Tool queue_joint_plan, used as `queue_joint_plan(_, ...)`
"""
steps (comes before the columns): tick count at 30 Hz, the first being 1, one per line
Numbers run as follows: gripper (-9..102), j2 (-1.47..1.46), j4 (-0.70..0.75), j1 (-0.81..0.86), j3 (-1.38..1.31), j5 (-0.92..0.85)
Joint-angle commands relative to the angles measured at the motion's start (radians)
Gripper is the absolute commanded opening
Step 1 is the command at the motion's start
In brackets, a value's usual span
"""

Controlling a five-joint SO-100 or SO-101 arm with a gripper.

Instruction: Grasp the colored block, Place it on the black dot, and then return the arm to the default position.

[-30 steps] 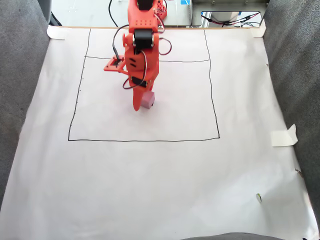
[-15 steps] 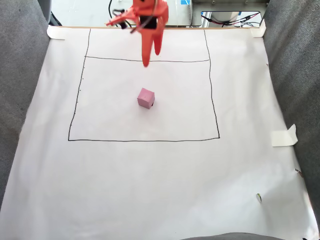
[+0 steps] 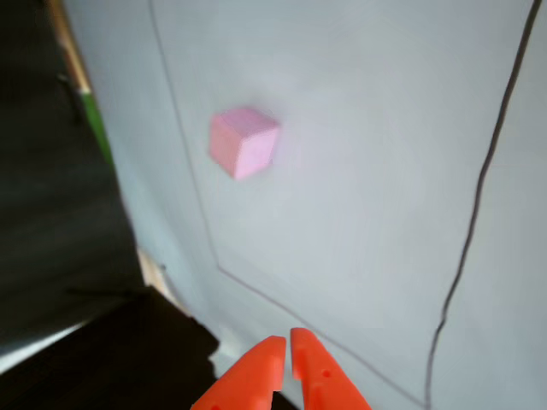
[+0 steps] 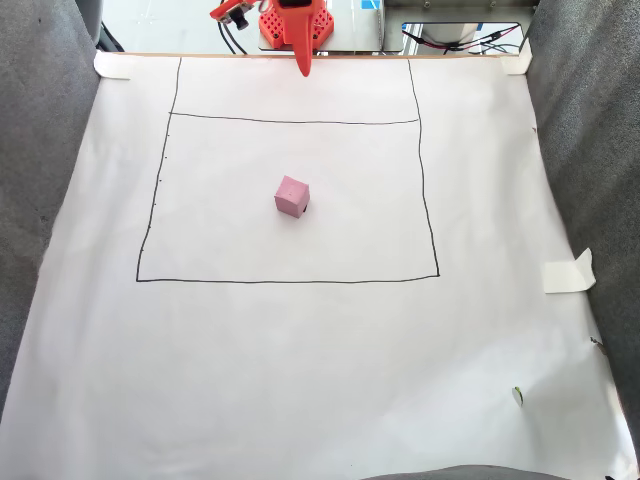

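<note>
Matte pink foam cube (image 4: 292, 196), white paper sheet (image 4: 300, 350), glossy orange plastic tool (image 3: 284, 346).

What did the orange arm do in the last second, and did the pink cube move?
The arm's gripper was down around the pink cube, then let go, lifted and pulled back to the far edge of the paper; its jaws now look closed. The cube stayed where it was inside the drawn square.

White paper sheet (image 4: 300, 380) with drawn lines, taped between grey carpet (image 4: 40, 150).
</note>
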Motion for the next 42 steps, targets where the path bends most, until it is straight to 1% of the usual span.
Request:
queue_joint_plan(1,0,0.038,0.035,0.017,0.006,-0.038)
queue_joint_plan(6,0,0.110,0.052,0.031,0.087,-0.064)
queue_joint_plan(11,0,0.169,0.034,0.034,0.167,-0.095)
queue_joint_plan(15,0,0.245,0.055,0.028,0.222,-0.110)
queue_joint_plan(24,0,0.302,0.087,0.077,0.261,-0.143)
queue_joint_plan(28,0,0.302,0.054,0.110,0.282,-0.172)
queue_joint_plan(31,0,0.302,0.049,0.110,0.302,-0.187)
queue_joint_plan(42,0,0.302,-0.043,0.101,0.400,-0.225)
